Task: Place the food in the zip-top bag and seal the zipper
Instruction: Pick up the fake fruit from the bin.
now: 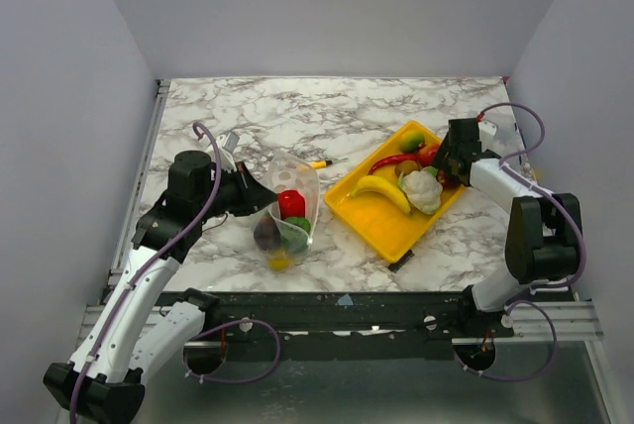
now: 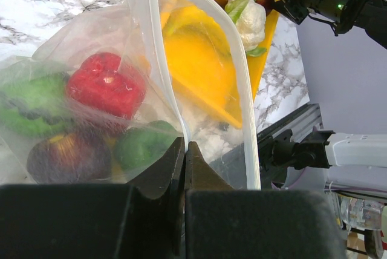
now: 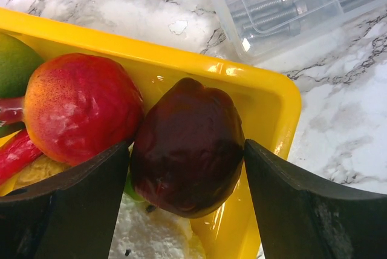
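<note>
The zip-top bag (image 1: 287,214) lies left of the yellow tray (image 1: 371,224) with its mouth facing the tray. It holds a red pepper (image 2: 106,83), green pieces (image 2: 30,104) and a dark purple piece (image 2: 60,156). My left gripper (image 2: 184,147) is shut on the near lip of the bag's mouth and holds it up; the zipper strip (image 2: 245,89) on the other lip hangs apart. My right gripper (image 3: 187,156) is in the tray's far corner, its fingers pressed on both sides of a dark purple fruit (image 3: 187,144). A banana (image 1: 381,189) and a cauliflower (image 1: 423,189) lie in the tray.
A red-orange fruit (image 3: 81,114) touches the purple fruit on its left. A rigid clear box of bolts (image 3: 284,5) stands just beyond the tray's corner. A small yellow stick (image 1: 319,162) lies on the marble behind the bag.
</note>
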Action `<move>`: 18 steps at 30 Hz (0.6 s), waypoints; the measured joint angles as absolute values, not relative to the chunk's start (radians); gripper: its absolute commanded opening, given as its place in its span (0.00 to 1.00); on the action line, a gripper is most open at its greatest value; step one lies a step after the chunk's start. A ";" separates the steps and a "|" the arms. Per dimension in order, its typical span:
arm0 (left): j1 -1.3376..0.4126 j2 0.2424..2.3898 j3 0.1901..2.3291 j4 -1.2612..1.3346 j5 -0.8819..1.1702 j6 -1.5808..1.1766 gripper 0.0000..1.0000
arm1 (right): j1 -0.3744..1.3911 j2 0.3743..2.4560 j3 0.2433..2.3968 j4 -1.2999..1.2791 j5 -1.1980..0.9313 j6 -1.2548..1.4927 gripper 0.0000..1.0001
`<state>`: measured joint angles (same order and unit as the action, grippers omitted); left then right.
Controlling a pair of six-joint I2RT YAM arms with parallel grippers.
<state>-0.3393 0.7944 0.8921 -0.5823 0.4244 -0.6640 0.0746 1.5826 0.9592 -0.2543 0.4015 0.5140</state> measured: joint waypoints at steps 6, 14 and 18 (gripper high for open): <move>-0.339 0.796 0.892 -0.577 0.424 -0.664 0.00 | 0.075 1.614 0.960 -0.227 0.402 0.511 0.71; -0.339 0.797 0.891 -0.577 0.425 -0.664 0.00 | 0.074 1.607 0.962 -0.234 0.383 0.503 0.58; -0.339 0.802 0.891 -0.574 0.427 -0.664 0.00 | 0.074 1.579 0.962 -0.270 0.366 0.501 0.51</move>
